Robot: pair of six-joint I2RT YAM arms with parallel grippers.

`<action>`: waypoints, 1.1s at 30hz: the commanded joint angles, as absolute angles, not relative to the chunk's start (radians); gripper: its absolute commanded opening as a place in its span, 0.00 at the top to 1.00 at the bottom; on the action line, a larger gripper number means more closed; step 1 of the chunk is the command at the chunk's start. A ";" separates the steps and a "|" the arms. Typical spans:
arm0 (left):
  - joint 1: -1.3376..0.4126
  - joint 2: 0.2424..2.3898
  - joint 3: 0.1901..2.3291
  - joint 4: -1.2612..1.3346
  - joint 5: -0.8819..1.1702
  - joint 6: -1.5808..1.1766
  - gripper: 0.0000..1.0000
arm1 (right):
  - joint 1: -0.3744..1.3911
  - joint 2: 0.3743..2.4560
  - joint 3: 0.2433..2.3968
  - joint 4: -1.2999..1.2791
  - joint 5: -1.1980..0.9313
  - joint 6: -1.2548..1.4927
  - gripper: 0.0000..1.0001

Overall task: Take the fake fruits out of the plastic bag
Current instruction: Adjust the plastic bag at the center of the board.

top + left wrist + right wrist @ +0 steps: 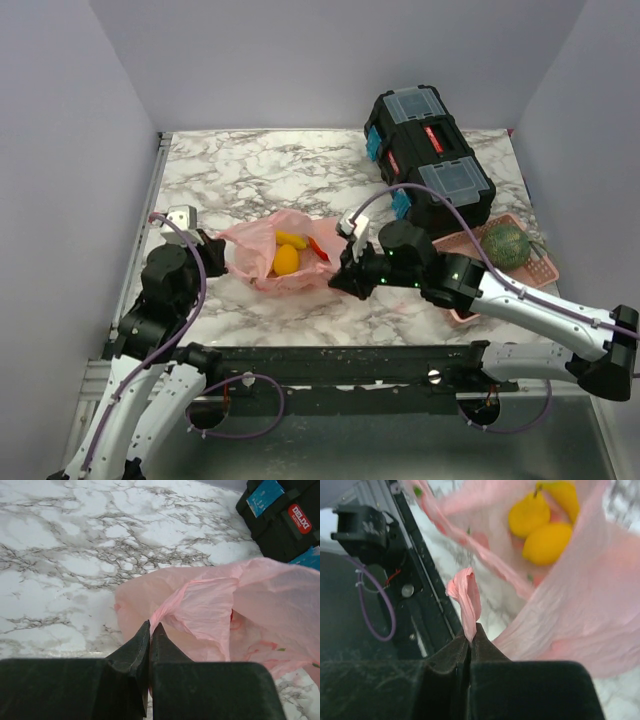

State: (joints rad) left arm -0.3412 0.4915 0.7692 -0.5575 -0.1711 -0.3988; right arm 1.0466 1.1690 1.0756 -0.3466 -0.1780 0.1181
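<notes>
The pink plastic bag [262, 245] lies on the marble table between my two grippers, its mouth gaping upward. Inside it are fake fruits: a yellow banana [291, 239], an orange-yellow round fruit [286, 261] and a reddish one [320, 249]. My left gripper [216, 256] is at the bag's left edge, shut on a fold of its film [165, 611]. At the bag's right edge my right gripper [341, 281] is shut on a twisted strip of the bag [465, 596]. In the right wrist view two yellow round fruits [547, 542] and the banana [566, 494] show through the opening.
A black toolbox [428, 150] stands at the back right. A rigid pink basket [470, 248] with a green netted melon [505, 243] sits behind the right arm. The black front rail [330, 362] runs along the near table edge.
</notes>
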 commanded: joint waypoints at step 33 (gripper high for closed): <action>-0.336 0.270 0.667 -0.499 0.053 -0.190 1.00 | 1.060 1.294 1.116 -0.077 -0.220 0.462 0.59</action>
